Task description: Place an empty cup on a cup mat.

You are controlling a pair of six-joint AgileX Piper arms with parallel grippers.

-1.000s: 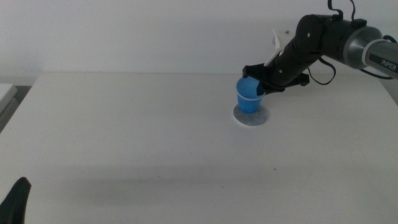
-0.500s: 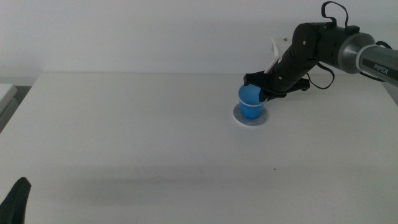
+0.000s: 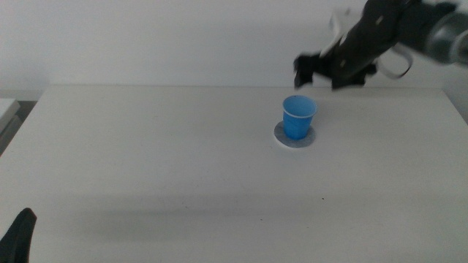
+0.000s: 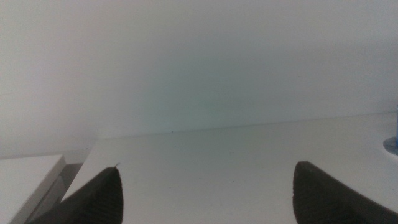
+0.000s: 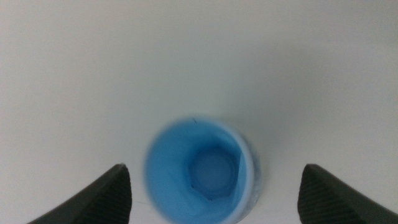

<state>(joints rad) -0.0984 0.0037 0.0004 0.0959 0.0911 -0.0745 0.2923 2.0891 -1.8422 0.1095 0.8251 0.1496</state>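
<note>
The blue cup (image 3: 298, 117) stands upright on the round grey cup mat (image 3: 295, 137) right of the table's middle. In the right wrist view I look down into the empty cup (image 5: 202, 169), with a sliver of the mat (image 5: 253, 177) showing beside it. My right gripper (image 3: 316, 67) is open and empty, raised above and behind the cup, blurred by motion. My left gripper (image 4: 208, 186) is open and empty, raised at the table's near left corner (image 3: 18, 235).
The white table (image 3: 161, 161) reaches to a pale wall behind. A white object (image 3: 6, 109) sits off the table's left edge. A small dark speck (image 3: 322, 197) lies on the table in front of the mat.
My right gripper has let go of the cup and risen up and back from it. The cup stays on the mat. The left arm has not moved.
</note>
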